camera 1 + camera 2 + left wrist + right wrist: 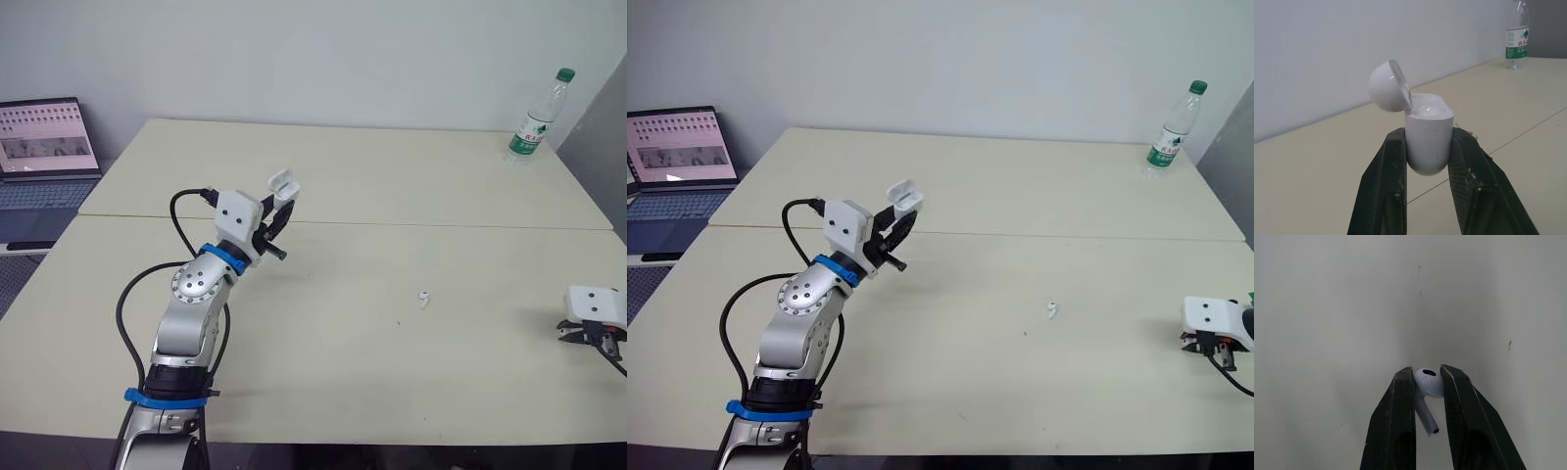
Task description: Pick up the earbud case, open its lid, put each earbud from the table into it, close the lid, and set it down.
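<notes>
the left gripper (283,202) clamps the open earbud case (1426,145) upright above the table (411,196). the right gripper (1426,373) pinches one earbud (1429,383); the case lies well apart at its 10 o'clock, the other earbud (423,299) lying between.

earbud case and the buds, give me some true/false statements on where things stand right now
1. The earbud case has its lid shut. False: the lid is flipped open.
2. The left gripper holds the case raised above the table. True.
3. The right gripper is empty. False: it is shut on an earbud.
4. A second earbud lies on the table. True.
5. The bottle lies on its side. False: it stands upright at the far right corner.
</notes>
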### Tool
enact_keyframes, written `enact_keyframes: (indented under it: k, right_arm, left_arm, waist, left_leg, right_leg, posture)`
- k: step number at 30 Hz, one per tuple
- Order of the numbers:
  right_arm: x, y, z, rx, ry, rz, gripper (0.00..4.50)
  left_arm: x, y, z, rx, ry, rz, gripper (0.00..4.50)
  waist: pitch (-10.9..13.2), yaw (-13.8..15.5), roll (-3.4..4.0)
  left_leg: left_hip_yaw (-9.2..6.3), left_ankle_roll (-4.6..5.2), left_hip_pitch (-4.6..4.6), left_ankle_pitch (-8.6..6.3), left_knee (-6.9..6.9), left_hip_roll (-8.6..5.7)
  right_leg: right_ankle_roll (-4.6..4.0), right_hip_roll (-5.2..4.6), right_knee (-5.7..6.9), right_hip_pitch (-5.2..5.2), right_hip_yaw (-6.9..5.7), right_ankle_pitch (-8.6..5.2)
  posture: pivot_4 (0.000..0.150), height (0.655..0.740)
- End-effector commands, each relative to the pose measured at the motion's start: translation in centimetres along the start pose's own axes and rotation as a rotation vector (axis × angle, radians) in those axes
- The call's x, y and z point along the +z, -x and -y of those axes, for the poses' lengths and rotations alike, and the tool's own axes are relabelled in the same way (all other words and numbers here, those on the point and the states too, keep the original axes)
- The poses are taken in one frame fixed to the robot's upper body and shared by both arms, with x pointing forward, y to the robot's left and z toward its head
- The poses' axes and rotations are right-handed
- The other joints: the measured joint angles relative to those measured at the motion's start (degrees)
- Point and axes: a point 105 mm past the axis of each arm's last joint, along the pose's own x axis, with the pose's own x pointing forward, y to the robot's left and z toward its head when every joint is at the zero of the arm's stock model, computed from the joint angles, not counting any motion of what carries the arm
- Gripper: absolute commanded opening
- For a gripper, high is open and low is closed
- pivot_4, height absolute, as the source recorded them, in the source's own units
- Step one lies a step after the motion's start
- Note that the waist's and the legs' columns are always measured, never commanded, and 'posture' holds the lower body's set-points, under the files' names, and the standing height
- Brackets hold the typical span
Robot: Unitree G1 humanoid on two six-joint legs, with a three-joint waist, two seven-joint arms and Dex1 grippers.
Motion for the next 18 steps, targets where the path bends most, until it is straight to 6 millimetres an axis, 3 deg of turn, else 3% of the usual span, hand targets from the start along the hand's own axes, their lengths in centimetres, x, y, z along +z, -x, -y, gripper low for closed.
enact_keyframes:
  k: [1, 3, 8, 18]
  right_arm:
    - [0.1, -0.3, 0.3, -0.009, 0.006, 0.002, 0.42]
    - [0.1, -0.8, 0.1, -0.003, -0.013, 0.010, 0.42]
    - [-0.3, -1.0, -0.2, 0.013, -0.027, -0.006, 2.16]
    - [-1.7, 0.0, -0.1, 0.035, 0.007, -0.090, 2.16]
  left_arm:
    - [1.7, -0.1, -0.4, 0.004, -0.050, 0.055, 0.78]
    - [1.8, -0.1, -0.2, 0.002, -0.049, 0.056, 0.78]
    - [1.7, 0.1, -0.2, 0.003, -0.047, 0.052, 0.78]
    - [1.5, 0.2, -0.2, 0.012, -0.045, 0.045, 0.78]
  waist:
    - [0.0, 0.0, 0.00]
    - [0.0, 0.0, -0.01]
    - [0.0, 0.0, -0.07]
    - [0.0, 0.1, -0.08]
  left_leg:
    - [0.00, 0.00, 0.00, 0.00, 0.00, 0.00]
    - [0.00, 0.00, 0.01, 0.00, 0.01, 0.01]
    - [-0.01, 0.00, 0.06, 0.00, 0.01, 0.03]
    - [-0.04, 0.00, 0.05, 0.00, 0.03, -0.02]
  right_leg:
    - [0.00, 0.00, 0.00, 0.00, 0.00, 0.00]
    - [0.00, -0.01, 0.00, 0.02, 0.00, 0.00]
    - [0.00, -0.01, 0.00, 0.06, 0.01, 0.00]
    - [0.00, -0.07, -0.02, 0.11, 0.00, 0.00]
  posture:
    - [0.150, 0.7400]
    - [0.150, 0.7400]
    - [0.150, 0.7400]
    - [0.150, 0.7400]
